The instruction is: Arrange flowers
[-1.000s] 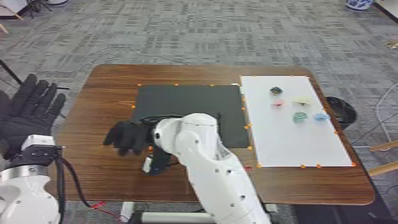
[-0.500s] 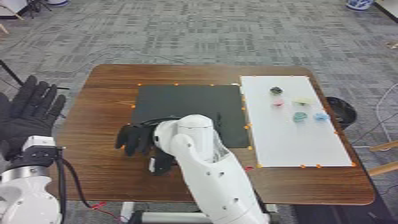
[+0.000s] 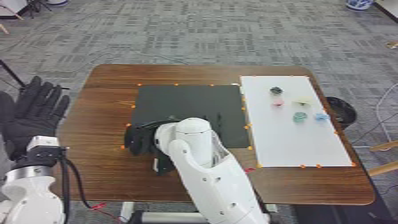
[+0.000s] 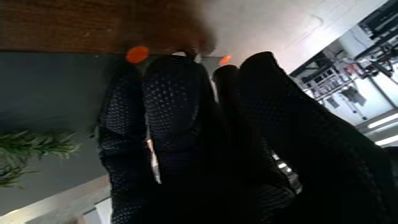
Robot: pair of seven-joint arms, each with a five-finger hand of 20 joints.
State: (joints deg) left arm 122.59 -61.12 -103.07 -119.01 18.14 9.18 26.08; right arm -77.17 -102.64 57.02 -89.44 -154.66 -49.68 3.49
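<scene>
Now at the pickup step; right hand (image 3: 142, 139) seemingly empty, fingers extended; left hand (image 3: 34, 112) spread wide; next move needs aim at the green sprig (image 4: 37, 146).

A strip of brown table (image 3: 191, 74) offers passage beyond the black mat (image 3: 182, 100); the right arm (image 3: 209, 167) bars the near side, and coloured pieces (image 3: 300, 116) dot the white board (image 3: 289, 145).

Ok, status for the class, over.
Left hand open. Right hand open, at dark mat's corner. Flowers on white sheet. Possible obstruction: green sprig near right hand.
</scene>
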